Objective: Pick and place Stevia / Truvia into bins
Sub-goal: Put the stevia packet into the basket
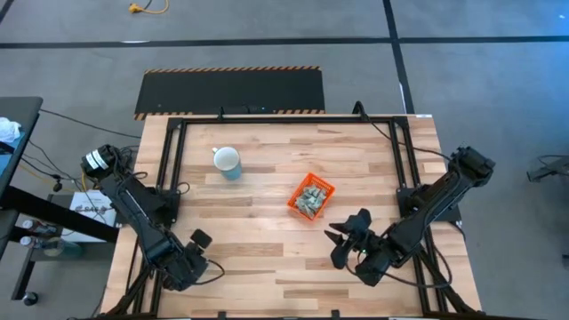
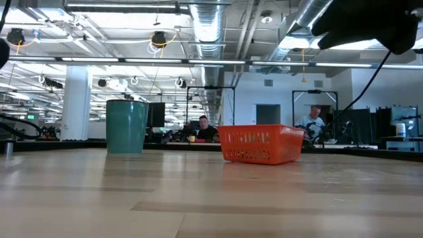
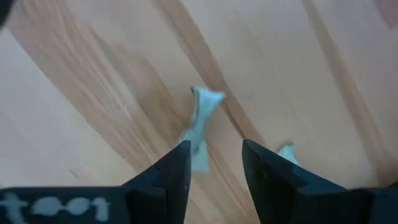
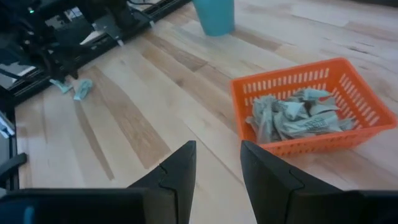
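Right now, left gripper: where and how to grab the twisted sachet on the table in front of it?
Grip the sachet at its pinched middle, coming straight down from above. It lies crumpled on the table, so fingers should straddle its narrow width. The left gripper is open just short of it.

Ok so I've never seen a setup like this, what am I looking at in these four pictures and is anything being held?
These are two dark robot arms at a wooden table, each ending in a two-finger gripper. One picture looks straight down, one looks level across the tabletop, and two come from cameras on the wrists. On the table stand a pale mug and an orange bin already full of crumpled green-white sachets. The left gripper hangs with its jaws open over a loose sachet at the table's near left; a second one lies beside it. The right gripper, also open, points toward the bin. Nothing is held.
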Robot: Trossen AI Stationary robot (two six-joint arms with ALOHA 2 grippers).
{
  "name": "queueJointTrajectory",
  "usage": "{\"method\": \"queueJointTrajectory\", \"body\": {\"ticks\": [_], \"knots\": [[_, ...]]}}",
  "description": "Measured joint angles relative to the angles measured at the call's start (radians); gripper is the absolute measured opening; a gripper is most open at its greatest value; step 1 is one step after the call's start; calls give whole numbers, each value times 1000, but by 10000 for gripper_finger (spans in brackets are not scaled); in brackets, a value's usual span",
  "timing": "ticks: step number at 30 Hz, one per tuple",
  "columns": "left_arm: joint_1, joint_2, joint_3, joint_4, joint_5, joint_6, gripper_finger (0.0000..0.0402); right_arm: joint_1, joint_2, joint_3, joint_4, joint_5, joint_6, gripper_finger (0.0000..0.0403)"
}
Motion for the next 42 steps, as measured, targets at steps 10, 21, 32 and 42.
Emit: {"method": "queueJointTrajectory", "body": {"ticks": [10,21,32,42], "knots": [[35,1,-40,141,-20,131,134,0,36,2,18,0,-5,118],[38,1,-80,155,2,132,134,0,31,3,26,2,-18,118],[38,10,-80,165,-23,131,118,0,31,3,26,2,-18,118],[35,141,-75,193,16,127,103,0,31,3,27,2,-18,118]]}}
